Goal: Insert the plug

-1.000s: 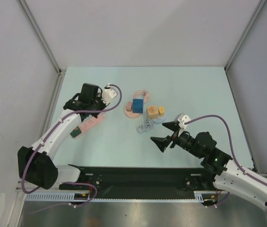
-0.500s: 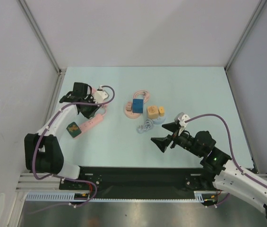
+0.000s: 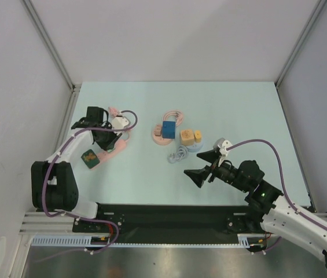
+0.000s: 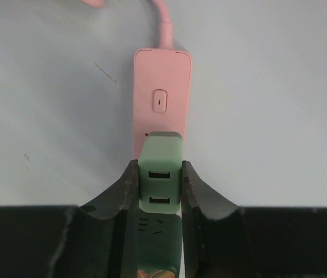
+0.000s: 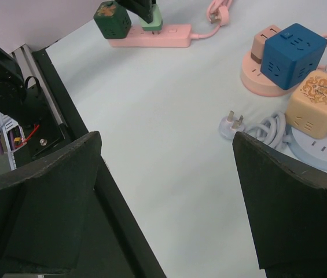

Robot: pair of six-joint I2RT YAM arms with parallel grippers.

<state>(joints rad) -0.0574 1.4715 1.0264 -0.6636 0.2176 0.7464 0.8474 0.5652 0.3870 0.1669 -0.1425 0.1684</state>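
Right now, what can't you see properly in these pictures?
Left wrist view: prongs of the green plug in the left gripper, hidden under its body.
Top view: that plug, covered by the left arm.
Right wrist view: the pale blue base, cut off by the edge.

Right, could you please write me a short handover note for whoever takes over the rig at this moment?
Left claw: shut on the light green adapter, held upright just above the pink power strip.
Right claw: open, empty, hovering at the front right.
Done: adapter grasped and brought over the strip, beside the dark green cube.
Left: it is not yet seated; probably lower it and press down, then release.
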